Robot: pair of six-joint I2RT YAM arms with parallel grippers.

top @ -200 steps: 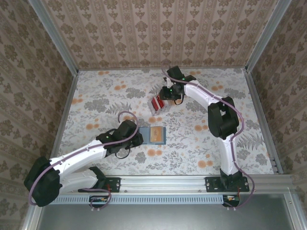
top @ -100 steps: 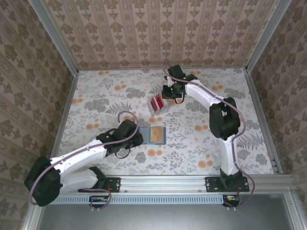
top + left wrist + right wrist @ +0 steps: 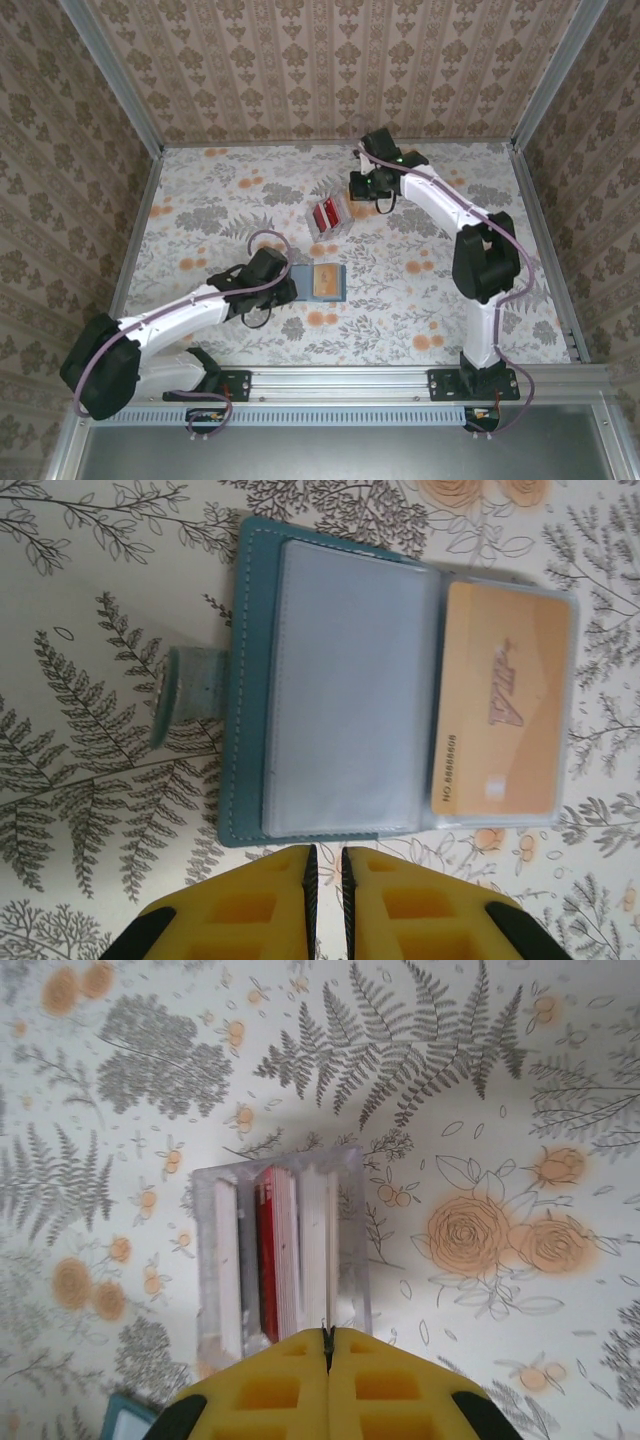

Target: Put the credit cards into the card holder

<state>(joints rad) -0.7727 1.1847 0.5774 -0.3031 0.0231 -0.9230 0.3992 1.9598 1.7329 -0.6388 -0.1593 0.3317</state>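
The card holder (image 3: 320, 281) lies open on the table, teal with clear pockets (image 3: 340, 690). A tan card (image 3: 505, 715) fills its right pocket. My left gripper (image 3: 326, 852) hovers just off the holder's near edge (image 3: 287, 287), its jaws a narrow slit apart with nothing between them. The credit cards (image 3: 266, 1250) stand on edge in a small clear box (image 3: 328, 216), red faces showing. My right gripper (image 3: 327, 1332) is well above the box's far right end. It is shut with nothing between its jaws.
A teal snap tab (image 3: 190, 695) sticks out from the holder's left side. Patterned walls and metal rails (image 3: 135, 220) ring the floral table. The two arms are well apart, with the box between them.
The right gripper has closed above the card stack, and its wrist has shifted slightly right and forward. The left arm and the card holder have stayed put.
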